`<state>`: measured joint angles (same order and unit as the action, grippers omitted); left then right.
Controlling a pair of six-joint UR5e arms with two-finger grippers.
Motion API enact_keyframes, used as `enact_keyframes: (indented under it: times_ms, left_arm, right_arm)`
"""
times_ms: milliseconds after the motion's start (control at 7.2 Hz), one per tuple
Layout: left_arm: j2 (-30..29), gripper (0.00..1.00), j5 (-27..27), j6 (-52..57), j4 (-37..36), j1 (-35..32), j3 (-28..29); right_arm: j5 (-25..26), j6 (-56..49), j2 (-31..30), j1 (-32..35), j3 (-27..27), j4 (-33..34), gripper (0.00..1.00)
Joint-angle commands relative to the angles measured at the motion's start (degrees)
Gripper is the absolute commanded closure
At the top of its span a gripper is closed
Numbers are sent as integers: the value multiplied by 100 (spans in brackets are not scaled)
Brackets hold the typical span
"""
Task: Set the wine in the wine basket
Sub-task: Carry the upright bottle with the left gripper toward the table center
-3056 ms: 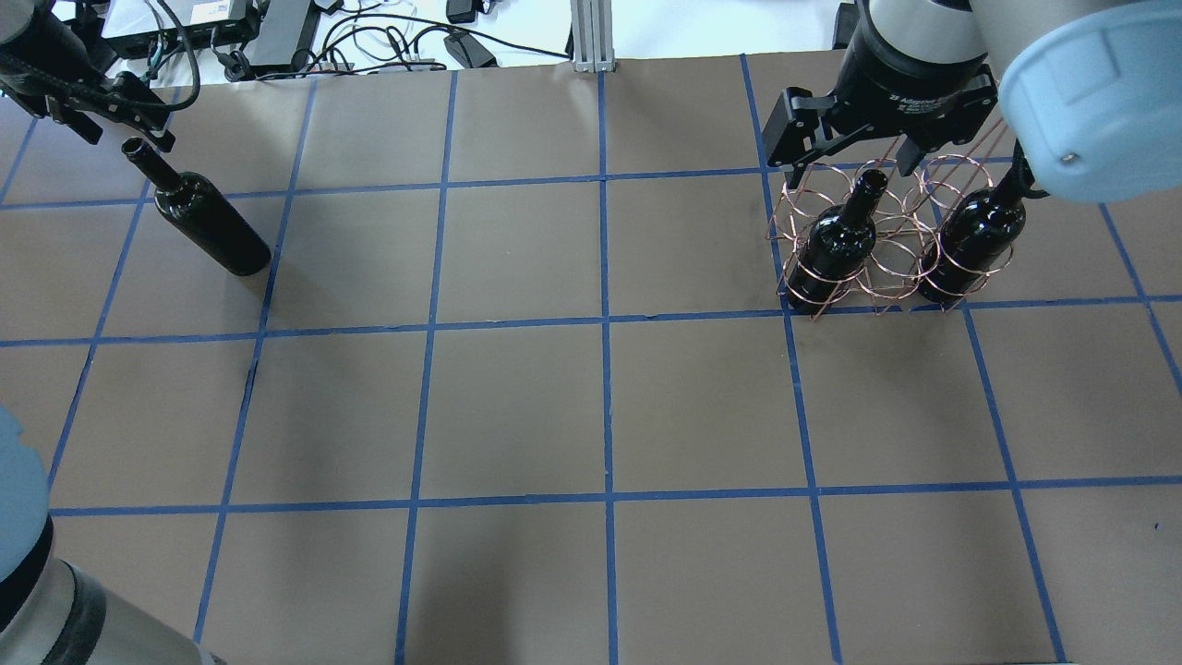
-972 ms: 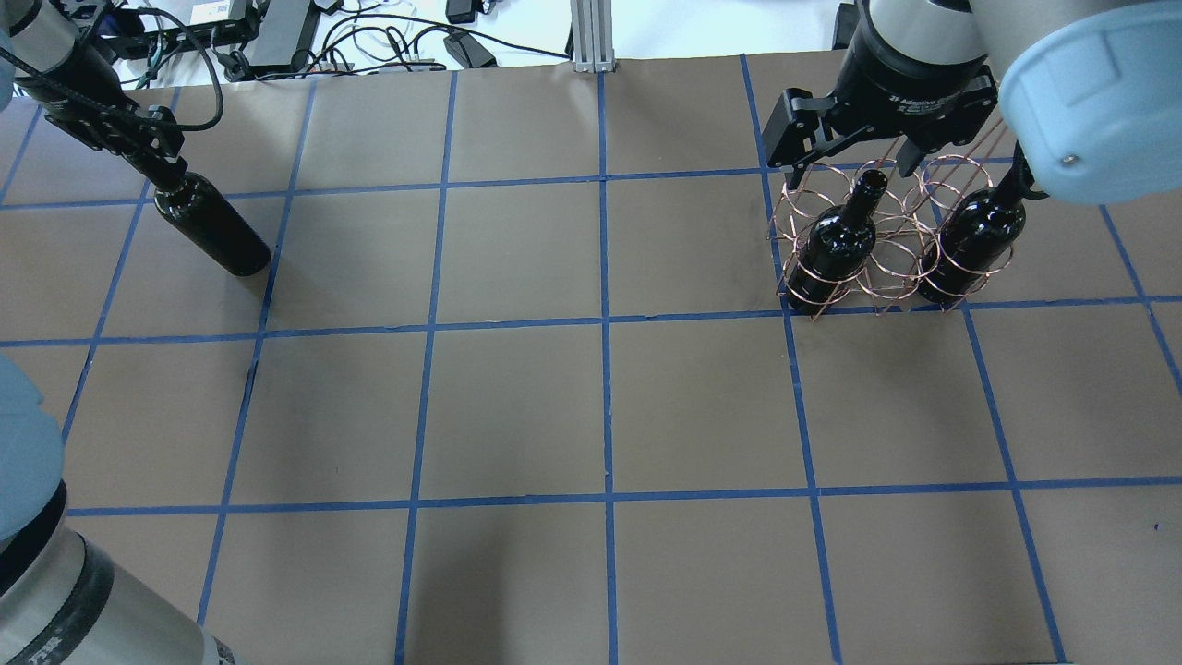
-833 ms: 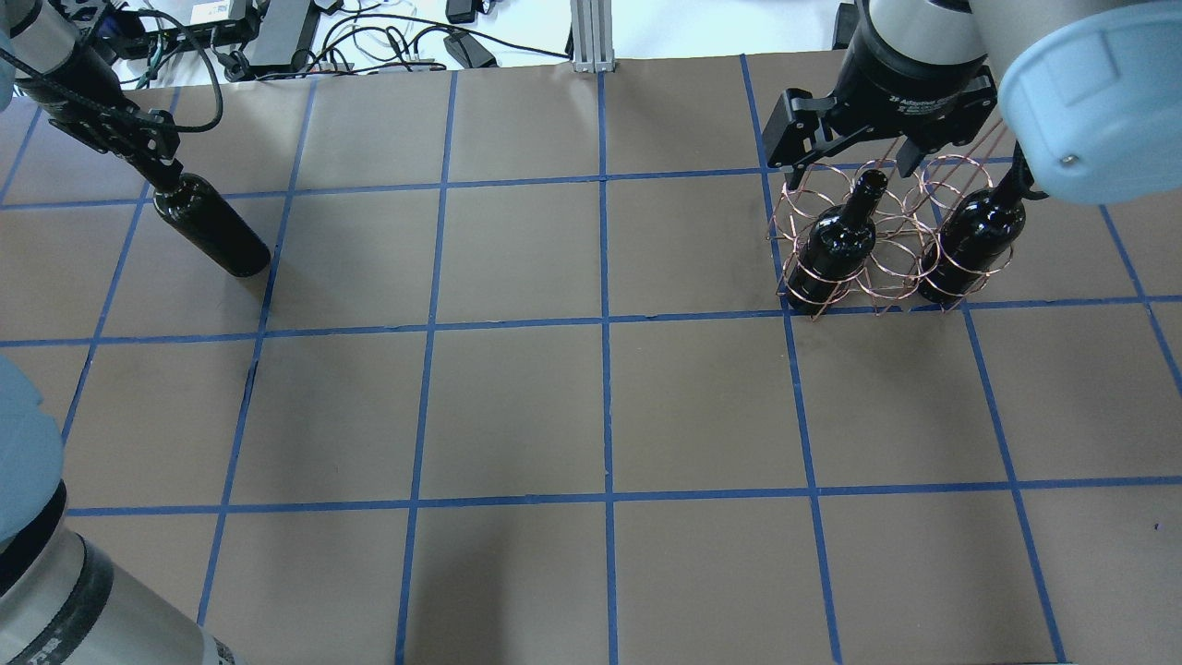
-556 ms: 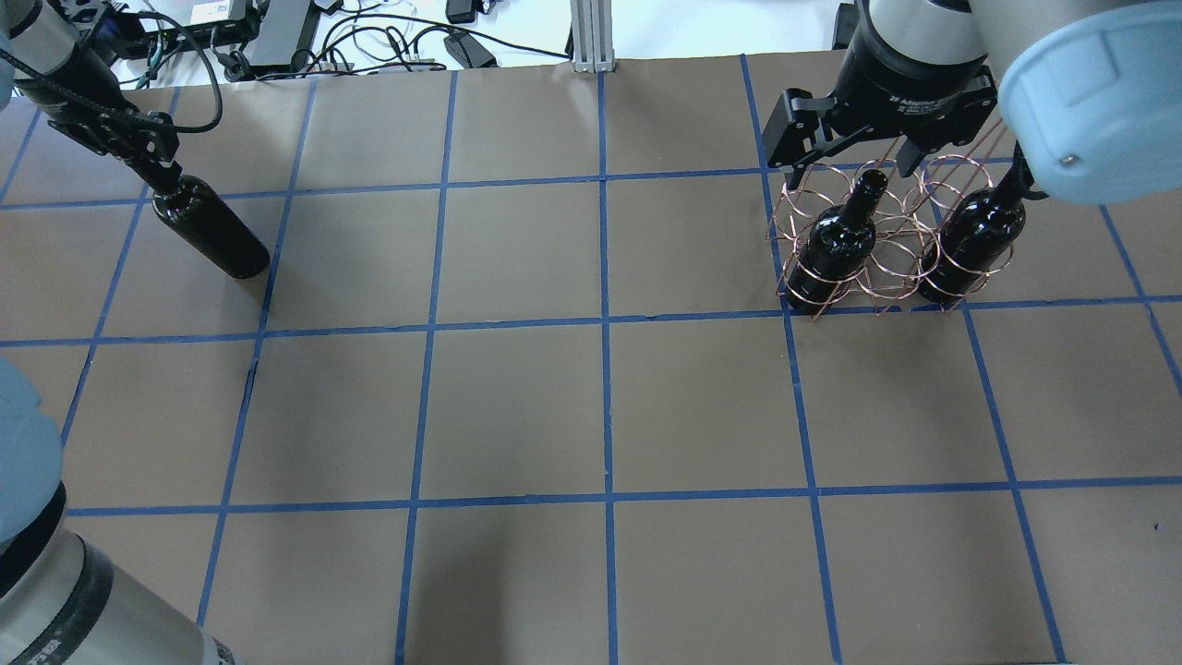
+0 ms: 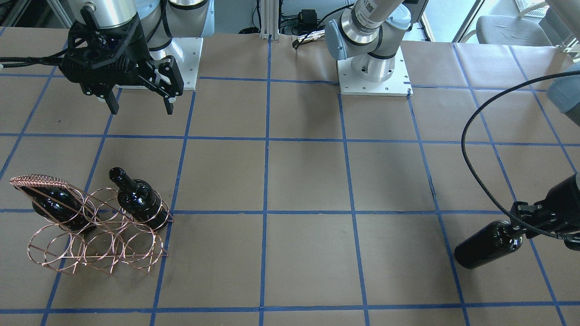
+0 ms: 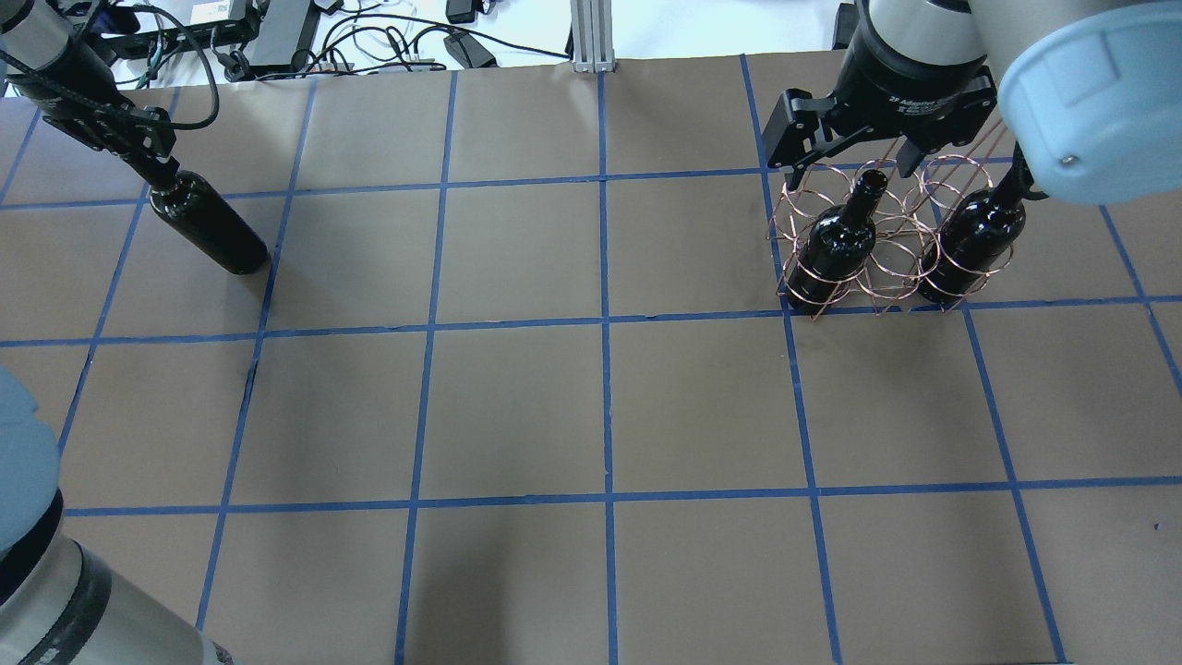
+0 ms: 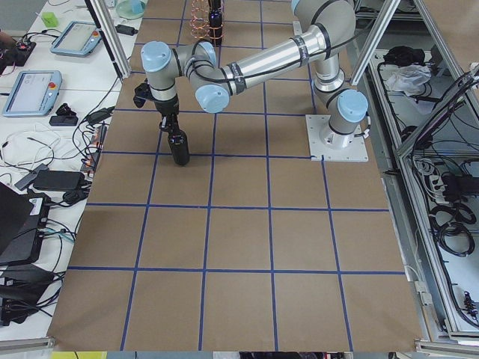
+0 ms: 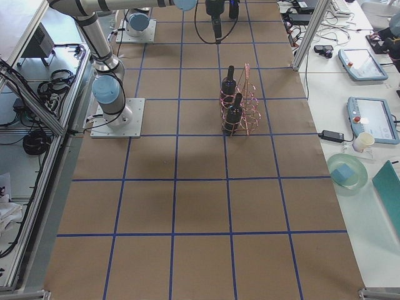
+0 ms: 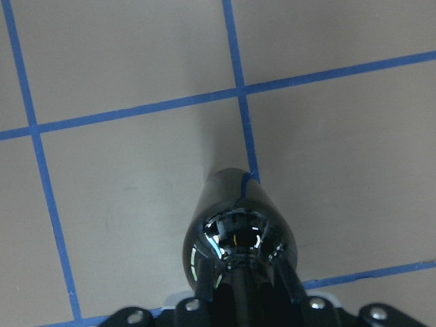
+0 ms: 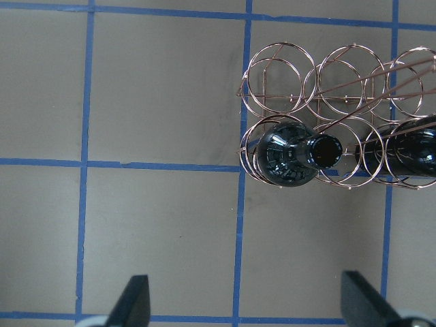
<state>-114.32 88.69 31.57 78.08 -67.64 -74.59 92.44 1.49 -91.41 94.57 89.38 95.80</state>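
Wine (image 6: 208,229) stands upright at the far left of the counter (image 6: 517,406), a wide surface papered brown and ruled into squares with blue tape. White benches (image 7: 75,97) with tablets and cables run alongside. Well apart, on the right side, the wine basket (image 5: 41,183) of copper rings holds two other bottles (image 5: 140,203) in the row on the robot's side. The wine is glossy, near-black and unlabelled. The left tool (image 6: 157,171) pinches its neck and hides the mouth. I cannot tell whether its base touches the paper. The right tool (image 5: 141,110) hangs spread wide, high near the basket, gripping nothing.
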Motion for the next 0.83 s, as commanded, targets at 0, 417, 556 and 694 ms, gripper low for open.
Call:
enact_keyframes:
  times_ms: [0, 417, 556, 694]
  left_arm:
    - [312, 100, -98, -736, 198, -528, -20]
    - [805, 100, -106, -1249, 348, -1276, -423]
    - [946, 100, -115, -1459, 348, -1566, -538]
    - [1104, 100, -124, -2052, 348, -1908, -687]
  right_arm:
    - [-7, 0, 0, 0, 18, 0, 0]
    - [-7, 0, 0, 0, 18, 0, 0]
    - [-7, 0, 0, 0, 18, 0, 0]
    - [-7, 0, 0, 0, 18, 0, 0]
